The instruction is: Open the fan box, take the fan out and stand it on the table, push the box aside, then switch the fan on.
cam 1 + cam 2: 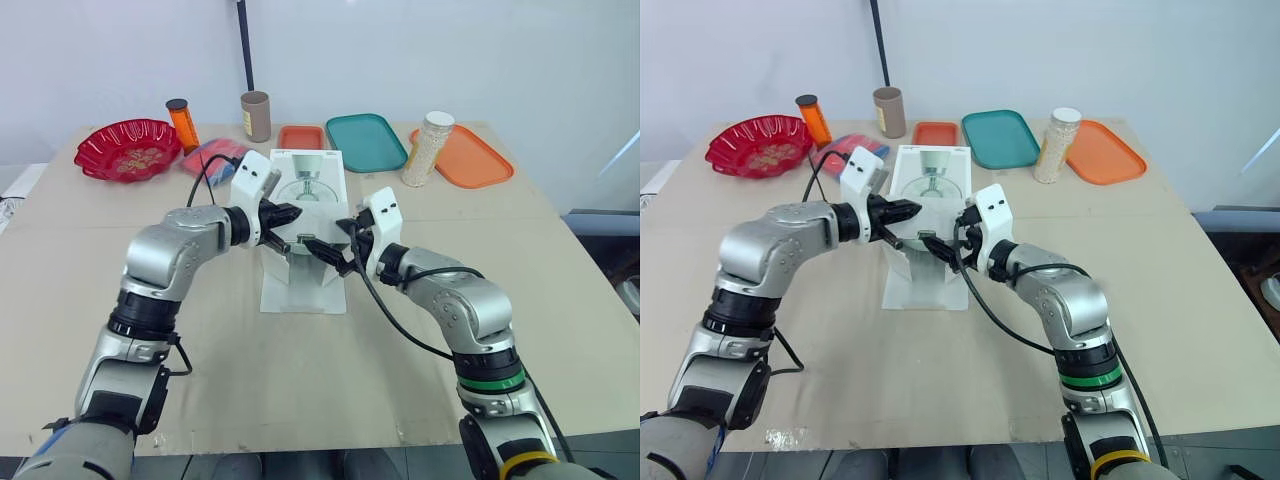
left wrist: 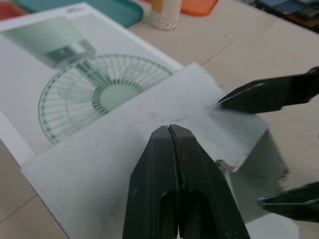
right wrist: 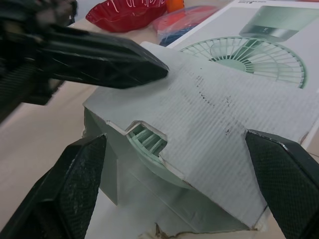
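The white fan box (image 1: 305,182) lies flat in the middle of the table (image 1: 560,290). It has a fan picture on top. Both pincers are at its near end, the left pincer (image 1: 288,214) from one side and the right pincer (image 1: 325,252) from the other. Behind the box are a red bowl (image 1: 128,148), a green tray (image 1: 365,140), a jar (image 1: 428,148) and an orange tray (image 1: 472,158).

From the left wrist, the left pincer is squeezed tight with nothing between its fingers. Its tip presses down on the box's grey flap (image 2: 114,154). One of the right pincer's black fingers (image 2: 271,94) touches the flap's edge.

From the right wrist, the right pincer is spread wide and grips nothing. It has one finger on each side of the flap. Under the flap, the green fan (image 3: 148,138) peeks out from inside the box. The left pincer's tip is over the flap, in from its corners.
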Available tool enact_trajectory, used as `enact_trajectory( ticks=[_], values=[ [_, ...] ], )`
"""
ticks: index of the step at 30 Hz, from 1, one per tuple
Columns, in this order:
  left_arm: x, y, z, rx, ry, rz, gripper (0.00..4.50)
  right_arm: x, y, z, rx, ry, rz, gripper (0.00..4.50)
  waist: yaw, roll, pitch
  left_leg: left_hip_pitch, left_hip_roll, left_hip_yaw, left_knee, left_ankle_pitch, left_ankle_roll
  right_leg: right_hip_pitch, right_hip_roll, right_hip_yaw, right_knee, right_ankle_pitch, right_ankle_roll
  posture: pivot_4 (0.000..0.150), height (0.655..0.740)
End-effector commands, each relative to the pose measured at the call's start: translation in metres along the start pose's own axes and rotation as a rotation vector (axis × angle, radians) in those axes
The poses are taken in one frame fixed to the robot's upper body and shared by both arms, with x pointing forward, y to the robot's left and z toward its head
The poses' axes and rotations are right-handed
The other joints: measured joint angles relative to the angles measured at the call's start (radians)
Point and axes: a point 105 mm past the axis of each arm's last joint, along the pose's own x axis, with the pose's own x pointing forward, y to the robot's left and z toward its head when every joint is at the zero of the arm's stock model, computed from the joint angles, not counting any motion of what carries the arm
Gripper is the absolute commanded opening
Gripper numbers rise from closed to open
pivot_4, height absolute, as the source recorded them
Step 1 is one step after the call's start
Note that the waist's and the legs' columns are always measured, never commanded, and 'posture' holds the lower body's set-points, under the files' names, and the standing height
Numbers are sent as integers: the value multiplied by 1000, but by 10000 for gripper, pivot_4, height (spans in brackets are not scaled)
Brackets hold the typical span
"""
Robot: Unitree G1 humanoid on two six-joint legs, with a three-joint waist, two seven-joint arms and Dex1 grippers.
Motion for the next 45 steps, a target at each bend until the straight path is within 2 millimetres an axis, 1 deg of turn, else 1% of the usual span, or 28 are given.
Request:
enact_trajectory(
  ticks=[1,5,10,12,13,16,19,20,21,26,29,33,36,42,45],
  values=[
    [2,3,13,45,-31,6,577,-11,25,22,-100,-80,79,45000,0,0,0,0,0,0,0,0,0,0,0,0,0,0,0,1500,7400],
    [2,7,7,47,-11,16,577,-20,39,26,-159,-90,119,45000,-2,0,0,-1,0,0,0,0,0,-1,0,0,0,0,0,1500,7400],
    [2,6,7,42,-17,10,577,-20,55,21,-155,-68,161,45000,-2,0,0,-1,0,0,0,0,0,-1,0,0,0,0,0,1500,7400],
    [2,6,7,42,-16,10,0,-19,58,16,-150,-45,173,39808,-1,0,0,-1,0,0,0,0,0,-1,0,0,0,0,0,1500,7400],
    [2,6,7,42,-15,10,0,-19,60,14,-149,-34,183,38088,0,0,0,-1,0,-1,0,0,0,-1,0,0,0,0,0,1500,7400],
    [3,5,7,39,-17,9,0,-19,64,7,-133,-6,201,23417,0,0,0,-1,0,-1,0,0,0,-1,0,0,0,0,0,1500,7400],
    [3,5,8,36,-19,6,0,-18,62,-1,-106,23,184,10148,0,0,0,-1,0,-1,0,0,0,-1,0,0,0,0,0,1500,7400],
    [4,4,8,35,-19,4,0,-18,61,-4,-98,36,175,3263,0,0,0,-1,0,-1,0,0,0,-1,0,0,0,0,0,1500,7400],
    [4,4,8,35,-20,3,0,-17,60,-6,-93,44,169,271,0,0,0,-1,0,-1,0,0,0,-1,0,0,0,0,0,1500,7400],
    [5,3,9,32,-26,-1,0,-7,56,-16,-64,100,117,271,-1,0,0,-1,0,-1,0,0,0,-1,0,0,0,0,0,1500,7400],
    [6,2,10,31,-31,-3,0,-2,56,-14,-54,103,100,271,0,0,0,-1,0,-1,0,0,0,-1,0,0,0,0,0,1500,7400],
    [6,2,11,27,-37,-5,0,5,48,-10,24,94,2,271,-1,0,0,-1,0,-1,0,0,0,-1,0,0,0,0,0,1500,7400],
    [6,1,11,25,-41,-9,0,3,41,-11,15,104,-54,271,0,0,0,-1,0,-1,0,0,0,-1,0,0,0,0,0,1500,7400],
    [8,-2,11,23,-49,-18,0,-6,35,-18,12,137,-116,271,0,0,0,-2,0,-1,0,0,0,-1,0,0,0,0,0,1500,7400],
    [9,-3,12,22,-54,-27,0,-15,27,-21,15,153,-167,271,0,0,0,-2,0,-1,0,0,0,-1,0,-1,0,0,0,1500,7400]
  ],
)
